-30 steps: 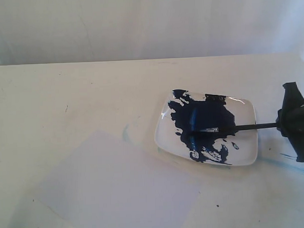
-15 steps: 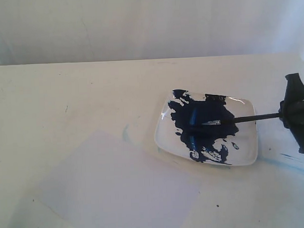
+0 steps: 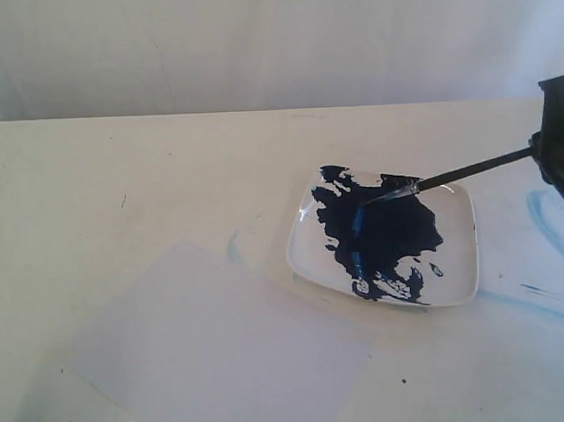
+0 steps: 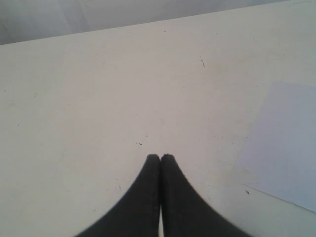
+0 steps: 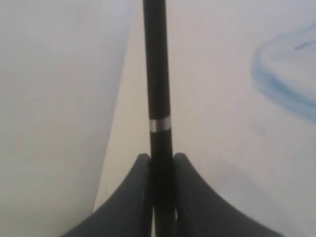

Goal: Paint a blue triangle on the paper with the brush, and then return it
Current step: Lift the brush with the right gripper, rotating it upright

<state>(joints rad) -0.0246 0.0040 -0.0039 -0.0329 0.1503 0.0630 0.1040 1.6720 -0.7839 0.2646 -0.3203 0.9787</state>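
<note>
The right gripper [image 5: 159, 160] sits off the right side of the plate [image 3: 458, 251], above table level, its two dark fingers closed narrowly on the black handle of the brush [image 3: 466, 172]. The handle runs straight out from between them, with a thin silver band a little way past the fingertips. From that grip the brush slants down and leftward, crossing the plate's far right corner. Its silver ferrule and bristles end at the far edge of the dark-blue paint blotch [image 3: 385, 231] that covers most of the plate's middle. Whether the bristles touch the paint or hang just over it cannot be told.

The paper [image 3: 222, 343] lies flat on the table [image 3: 123, 179] to the left of the plate and nearer the camera, turned at an angle, one edge close to the plate's near left corner, its surface plain and pale. Faint pale-blue smears [image 3: 541, 211] mark the table just right of the plate.

The left gripper [image 4: 159, 157] has its jaws pressed together with nothing between them, well above bare table beside one side of the paper; where it stands relative to the plate cannot be told
</note>
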